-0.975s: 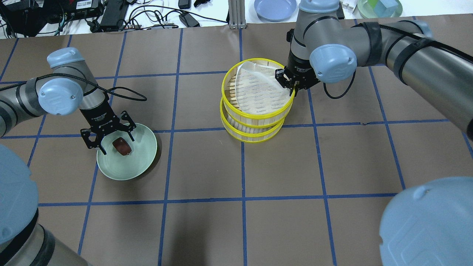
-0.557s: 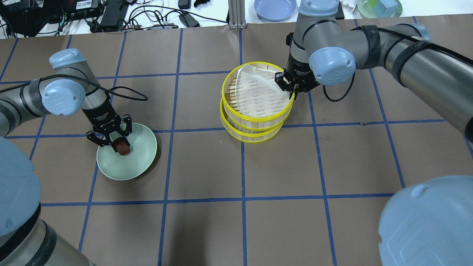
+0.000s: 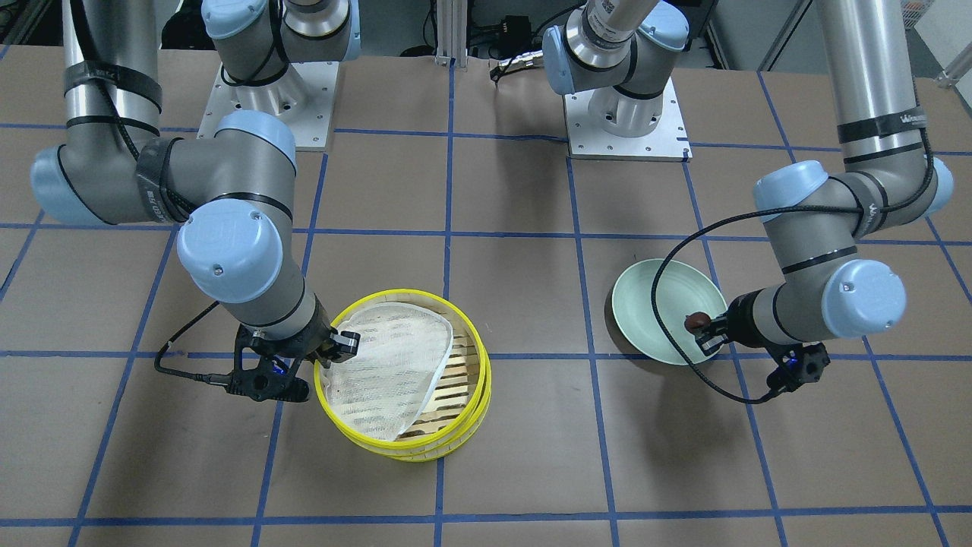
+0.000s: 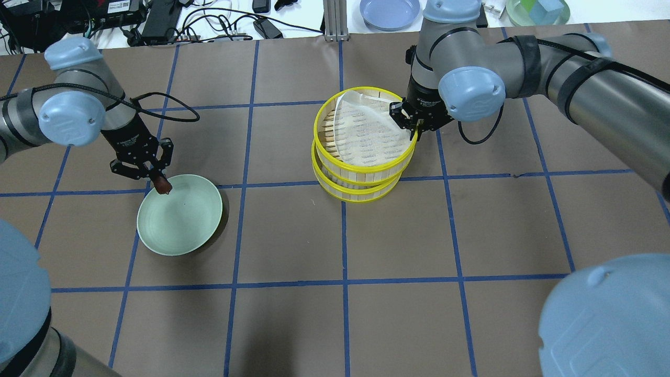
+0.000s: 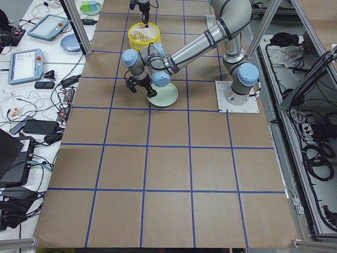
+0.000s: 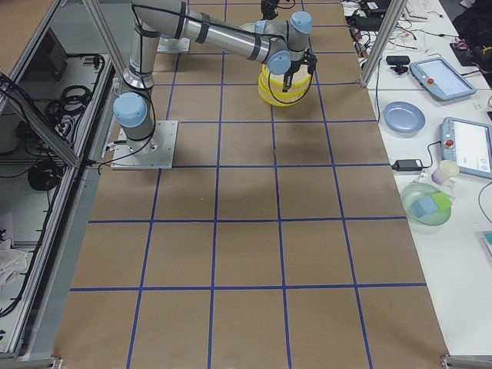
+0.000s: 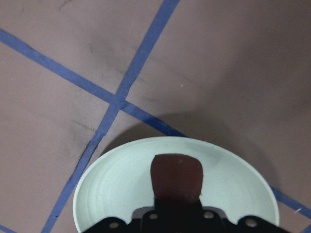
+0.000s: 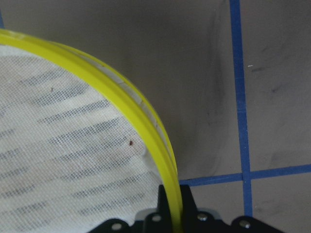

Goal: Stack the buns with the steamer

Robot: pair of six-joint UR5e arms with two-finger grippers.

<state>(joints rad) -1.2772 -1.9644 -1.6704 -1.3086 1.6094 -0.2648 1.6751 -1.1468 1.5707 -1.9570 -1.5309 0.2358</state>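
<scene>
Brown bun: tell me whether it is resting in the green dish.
No, the left hand grips the brown bun and holds it raised over the green dish's rim.

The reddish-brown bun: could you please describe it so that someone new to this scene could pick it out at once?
Find the pale green dish on the table's left half in the overhead view. At its far rim the left gripper is shut on the reddish-brown bun. It is the only small dark lump there, far smaller than the dish.
</scene>
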